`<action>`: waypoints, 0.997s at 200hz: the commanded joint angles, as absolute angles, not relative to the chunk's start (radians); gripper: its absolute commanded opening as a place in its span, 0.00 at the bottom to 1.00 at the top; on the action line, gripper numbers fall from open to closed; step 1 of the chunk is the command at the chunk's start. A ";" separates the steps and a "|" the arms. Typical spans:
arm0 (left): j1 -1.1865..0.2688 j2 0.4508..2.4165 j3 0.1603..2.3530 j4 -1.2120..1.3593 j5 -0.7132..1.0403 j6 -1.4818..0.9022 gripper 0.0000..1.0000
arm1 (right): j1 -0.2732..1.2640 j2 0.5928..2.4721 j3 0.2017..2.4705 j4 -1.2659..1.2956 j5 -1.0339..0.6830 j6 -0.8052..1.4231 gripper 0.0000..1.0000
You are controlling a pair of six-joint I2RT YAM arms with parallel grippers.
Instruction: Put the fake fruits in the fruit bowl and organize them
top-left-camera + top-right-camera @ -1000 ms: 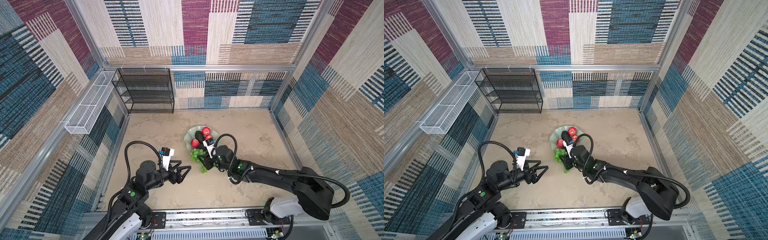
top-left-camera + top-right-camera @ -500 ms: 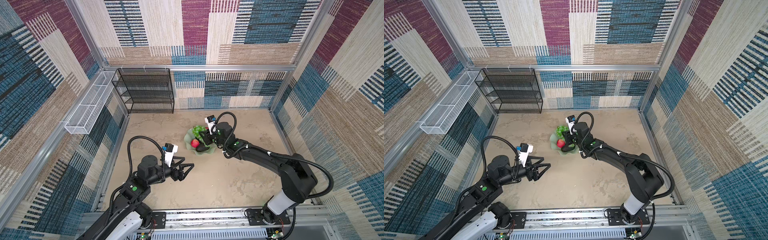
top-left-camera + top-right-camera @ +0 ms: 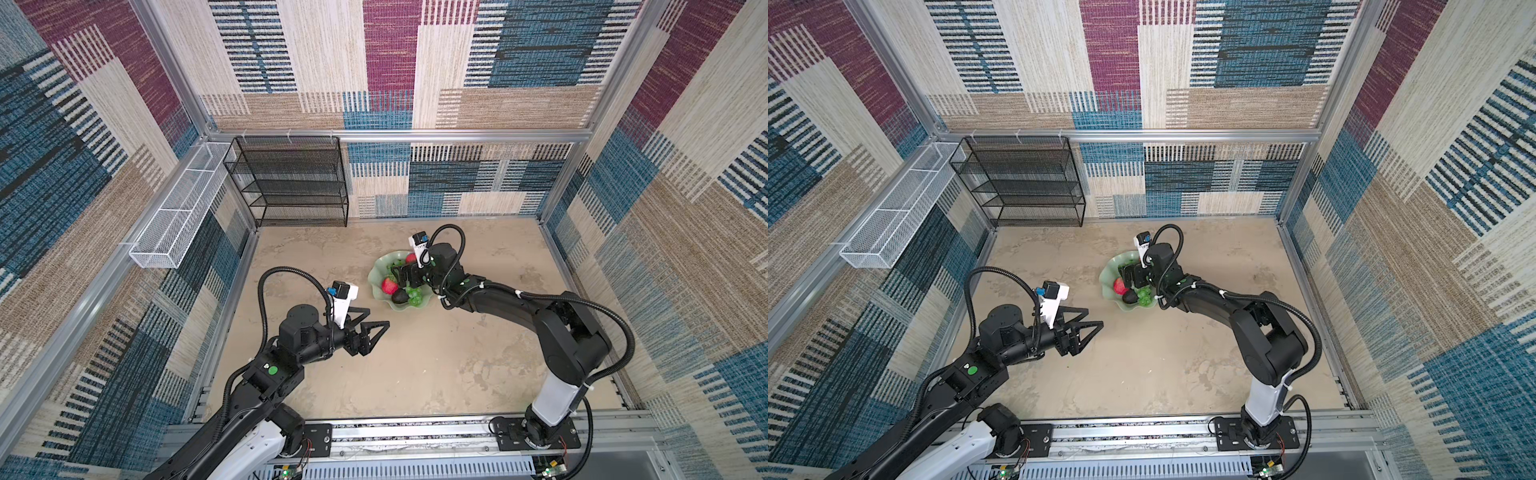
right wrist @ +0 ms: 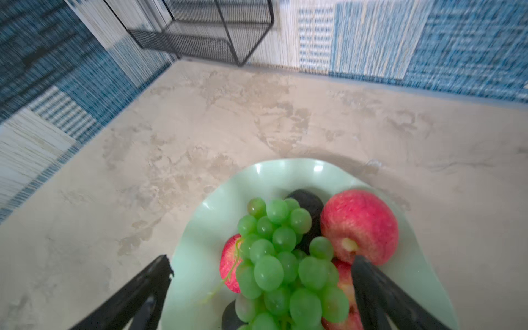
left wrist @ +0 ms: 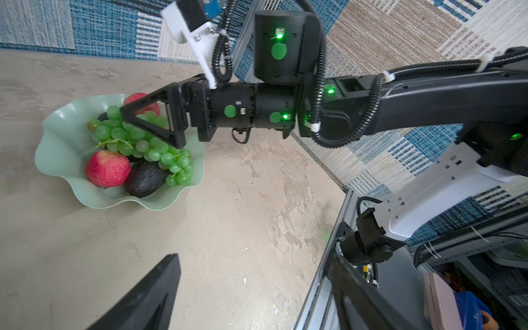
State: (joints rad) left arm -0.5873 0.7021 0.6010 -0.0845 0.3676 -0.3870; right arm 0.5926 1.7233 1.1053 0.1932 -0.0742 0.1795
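The fruit bowl (image 5: 57, 160), pale mint with a glossy, ruffled rim, sits between the middle of the table (image 3: 415, 374) and its far edge, and every fruit in view lies inside it. The right fingers (image 4: 380, 288) hang spread wide above it, one on each side of the grapes (image 4: 274, 257), gripping nothing. I read that as a let-go, with the long, limp bunch draped over the pile. Beneath it are dull, pebbly avocados (image 5: 145, 180) and speckled red apples (image 5: 108, 168), round enough to roll, so the hollow suits them. The left fingers (image 3: 374, 328) are parted and empty, nearer the table's left edge, clear of the bowl.
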 commanded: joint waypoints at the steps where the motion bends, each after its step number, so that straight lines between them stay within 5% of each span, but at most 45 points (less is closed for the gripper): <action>1: -0.587 0.703 0.626 -0.096 0.191 -0.318 0.86 | 0.581 1.620 1.049 0.270 -0.031 0.183 1.00; 39: -0.586 0.720 0.548 -0.009 -0.494 -0.183 0.91 | 0.537 1.305 0.648 0.553 0.201 0.149 1.00; 63: -0.531 0.760 0.437 0.178 -0.755 0.000 0.98 | 0.463 1.167 0.490 0.520 0.385 0.179 1.00; 91: -0.234 0.829 0.271 0.337 -0.579 -0.094 0.99 | 0.444 1.009 0.281 0.632 0.627 0.096 1.00; 127: -0.074 1.025 0.182 0.653 -0.353 -0.100 0.99 | 0.321 0.965 0.117 0.897 0.599 0.009 1.00; 147: -0.024 1.218 0.192 0.898 -0.290 -0.073 0.99 | 0.235 1.085 0.072 1.106 0.525 -0.007 1.00; 171: 0.007 1.335 0.319 0.798 -0.190 -0.057 0.99 | 0.166 1.297 0.098 1.277 0.391 -0.025 1.00; 189: 0.009 1.576 0.330 1.069 -0.160 -0.014 0.99 | 0.146 1.426 0.160 1.322 0.307 -0.095 1.00; 199: 0.011 1.492 0.405 0.757 -0.125 -0.031 0.99 | 0.118 1.506 0.177 1.373 0.256 -0.088 1.00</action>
